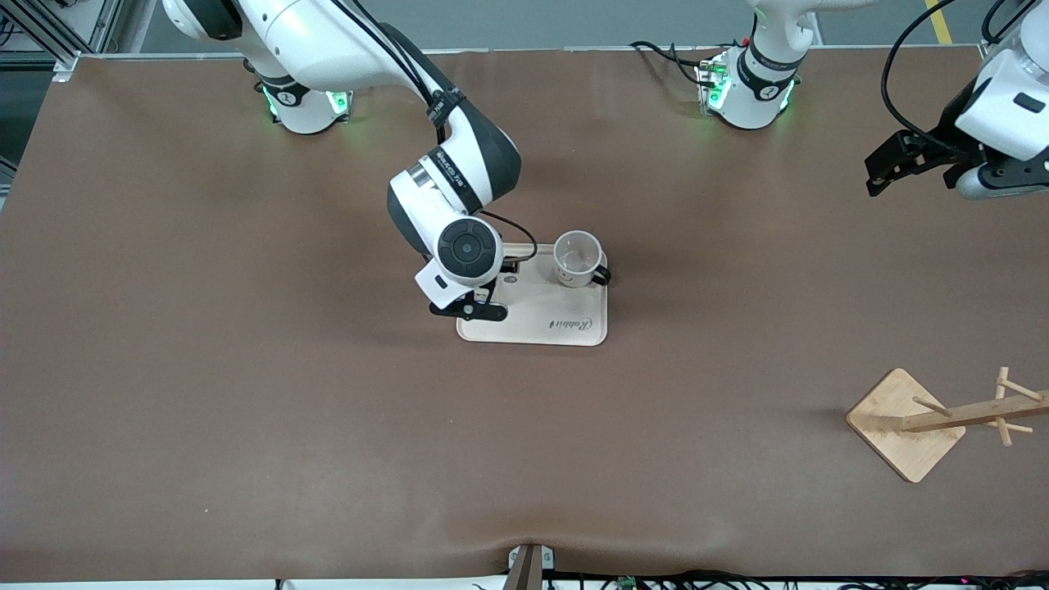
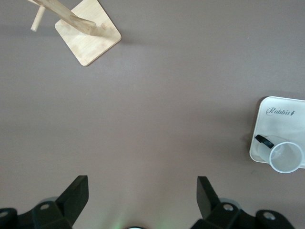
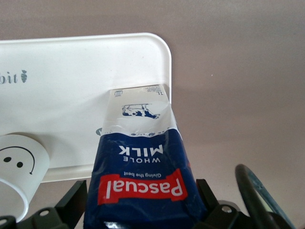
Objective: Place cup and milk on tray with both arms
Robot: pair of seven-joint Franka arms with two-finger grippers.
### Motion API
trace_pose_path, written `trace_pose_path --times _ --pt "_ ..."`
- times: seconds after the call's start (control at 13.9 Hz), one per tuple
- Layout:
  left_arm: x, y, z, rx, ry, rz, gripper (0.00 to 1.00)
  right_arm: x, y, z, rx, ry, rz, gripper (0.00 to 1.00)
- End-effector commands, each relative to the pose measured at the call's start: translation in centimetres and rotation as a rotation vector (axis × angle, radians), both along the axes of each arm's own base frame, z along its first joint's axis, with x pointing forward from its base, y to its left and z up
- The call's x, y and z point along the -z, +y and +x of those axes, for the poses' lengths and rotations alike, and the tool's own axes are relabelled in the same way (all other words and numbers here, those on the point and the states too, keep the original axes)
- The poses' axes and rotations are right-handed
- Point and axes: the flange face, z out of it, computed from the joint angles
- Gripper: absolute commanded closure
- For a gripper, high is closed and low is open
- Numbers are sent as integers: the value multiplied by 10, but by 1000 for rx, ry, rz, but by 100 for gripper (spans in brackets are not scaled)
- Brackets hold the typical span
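The cream tray [image 1: 574, 324] lies mid-table. The white smiley cup [image 1: 578, 258] stands upright on its corner farthest from the front camera, toward the left arm's end. In the right wrist view the blue milk carton [image 3: 143, 176] stands with its base on another corner of the tray [image 3: 71, 95], beside the cup [image 3: 19, 167]. My right gripper [image 3: 143, 191] is spread wide around the carton, fingers beside its sides. In the front view the right gripper [image 1: 471, 310] and wrist hide the milk. My left gripper [image 1: 889, 168] waits open and empty, high over the table's left-arm end.
A wooden rack with a square base [image 1: 905, 422] and pegs stands at the left arm's end, nearer the front camera; it also shows in the left wrist view [image 2: 88, 31]. The left wrist view also shows the tray [image 2: 281, 119] and cup [image 2: 285, 156]. Brown table surface surrounds the tray.
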Motion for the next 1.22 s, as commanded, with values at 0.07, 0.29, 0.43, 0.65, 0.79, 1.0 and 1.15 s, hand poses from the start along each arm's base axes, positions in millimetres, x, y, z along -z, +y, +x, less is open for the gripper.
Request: trace_pose_path --times 0.07,0.29,0.43,0.65,0.79,1.0,1.15 --pt "-3 15 -1 -16 -7 -68 0 -11 -3 3 2 1 -5 0" --pt "-4 12 -1 -6 -11 -32 0 -13 -6 4 5 2 -3 0" --pt "-4 5 -3 13 -16 8 0 -16 -16 8 15 27 -17 0" --pt "-4 6 -2 16 -28 10 0 -39 -26 20 29 32 -10 0" --pt "-4 5 0 35 -36 7 0 -41 -28 21 32 37 -13 0" --pt "-3 4 1 31 -39 -1 0 -42 -27 21 33 35 -11 0" --pt "-3 5 1 31 -39 1 0 -49 -25 24 35 20 1 0"
